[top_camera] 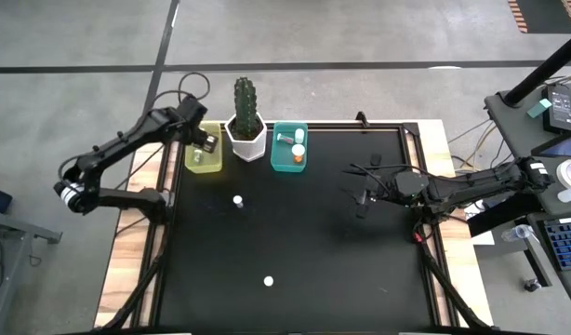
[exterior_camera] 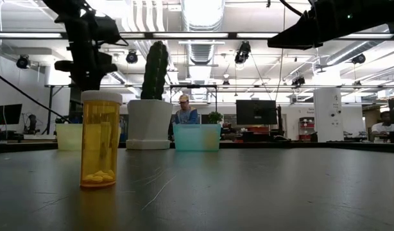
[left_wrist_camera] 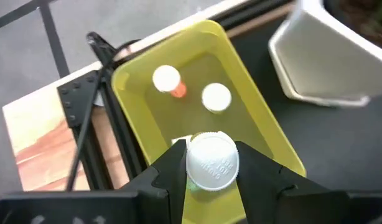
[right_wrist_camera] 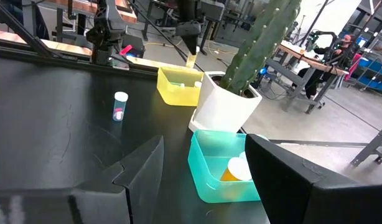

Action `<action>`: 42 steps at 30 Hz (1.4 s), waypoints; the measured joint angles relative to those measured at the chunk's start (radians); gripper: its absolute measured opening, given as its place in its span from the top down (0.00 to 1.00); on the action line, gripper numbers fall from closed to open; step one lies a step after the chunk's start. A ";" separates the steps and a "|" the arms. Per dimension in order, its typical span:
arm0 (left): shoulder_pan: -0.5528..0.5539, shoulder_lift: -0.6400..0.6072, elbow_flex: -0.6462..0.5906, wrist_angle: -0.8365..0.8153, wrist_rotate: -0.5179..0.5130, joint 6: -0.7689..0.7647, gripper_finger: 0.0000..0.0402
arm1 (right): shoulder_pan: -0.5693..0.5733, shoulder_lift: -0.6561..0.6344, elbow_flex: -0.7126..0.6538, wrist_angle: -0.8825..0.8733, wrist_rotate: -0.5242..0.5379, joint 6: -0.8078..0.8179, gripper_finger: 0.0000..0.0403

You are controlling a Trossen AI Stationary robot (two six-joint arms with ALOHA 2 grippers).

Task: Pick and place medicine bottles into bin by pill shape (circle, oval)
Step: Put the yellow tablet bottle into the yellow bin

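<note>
the left gripper (left_wrist_camera: pixel 211 171) was held above the yellow bin (left_wrist_camera: pixel 256 112) at the table's (top_camera: pixel 313 233) far edge, fingers clamped on a white-capped bottle (left_wrist_camera: pixel 211 160), with two more bottles (left_wrist_camera: pixel 216 97) seen inside the bin. the right gripper (top_camera: pixel 363 199) was parked near the right edge, jaws apart and empty. two loose bottles (top_camera: pixel 238 200) were left mid-table, and others were seen in the teal bin (top_camera: pixel 288 163) beside the cactus pot (top_camera: pixel 247 138).

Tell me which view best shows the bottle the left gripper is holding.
The left wrist view: the bottle fills the centre, white cap up, clamped between the left gripper fingers above the yellow tub. The high view shows only a small pale speck at the gripper. The low and right wrist views do not show it clearly.
</note>
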State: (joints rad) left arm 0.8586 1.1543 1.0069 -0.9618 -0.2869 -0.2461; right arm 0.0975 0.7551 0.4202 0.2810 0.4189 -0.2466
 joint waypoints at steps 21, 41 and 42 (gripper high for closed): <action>0.111 0.147 -0.001 0.110 0.019 -0.008 0.76 | 0.000 0.000 0.000 -0.005 0.000 0.000 0.46; 0.110 0.093 -0.212 0.309 0.020 -0.116 0.76 | 0.000 0.000 0.000 -0.015 -0.001 0.026 0.46; 0.110 0.093 -0.222 0.313 0.020 -0.119 0.76 | 0.000 0.000 0.000 -0.015 -0.001 0.027 0.46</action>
State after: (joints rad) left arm 0.9688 1.2469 0.7853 -0.6491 -0.2665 -0.3653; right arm 0.0975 0.7551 0.4205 0.2657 0.4183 -0.2200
